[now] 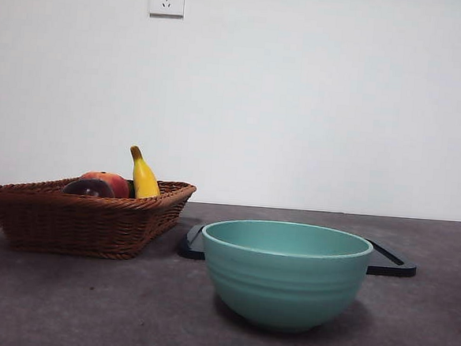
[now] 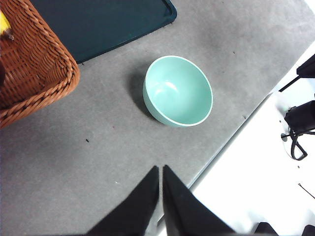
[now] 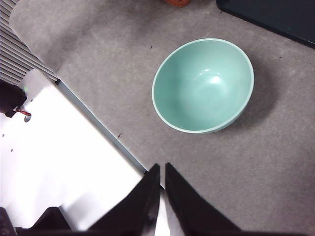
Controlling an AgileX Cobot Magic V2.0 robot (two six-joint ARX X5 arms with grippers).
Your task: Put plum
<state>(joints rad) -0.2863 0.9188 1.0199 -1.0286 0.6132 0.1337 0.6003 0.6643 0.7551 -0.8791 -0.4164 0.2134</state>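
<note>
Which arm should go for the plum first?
Probably left. The plum lies in the wicker basket, and only the left wrist view shows that basket close by; the right wrist view mainly shows the green bowl. Both the left gripper and the right gripper wait shut, holding nothing.

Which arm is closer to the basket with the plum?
Left. The left gripper sees the wicker basket close by; the right gripper sees only a sliver of it beyond the bowl.
</note>
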